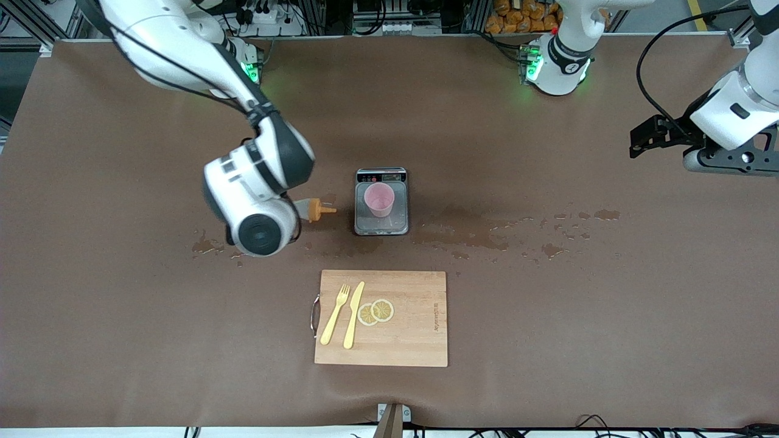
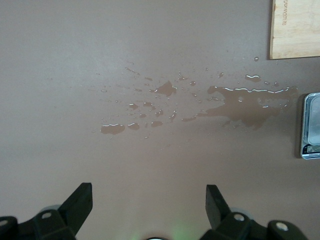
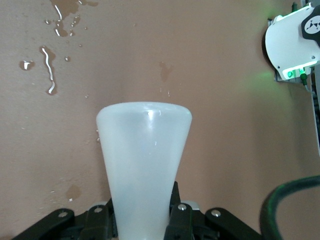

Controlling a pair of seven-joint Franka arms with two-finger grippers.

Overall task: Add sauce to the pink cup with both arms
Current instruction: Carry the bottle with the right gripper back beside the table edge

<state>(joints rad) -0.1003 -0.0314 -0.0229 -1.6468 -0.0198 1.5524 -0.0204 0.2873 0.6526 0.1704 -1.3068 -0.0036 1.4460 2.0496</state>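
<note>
The pink cup stands upright on a small grey scale in the middle of the table. My right gripper, mostly hidden under its wrist, is shut on the sauce bottle. The bottle lies on its side over the table beside the scale, toward the right arm's end, with its orange nozzle pointing at the cup. In the right wrist view the whitish bottle fills the space between my right gripper fingers. My left gripper is open and empty, waiting over the left arm's end of the table; it also shows in the left wrist view.
A wooden cutting board with a yellow fork, knife and lemon slices lies nearer the front camera than the scale. Wet spills spread across the brown table cover on both sides of the scale.
</note>
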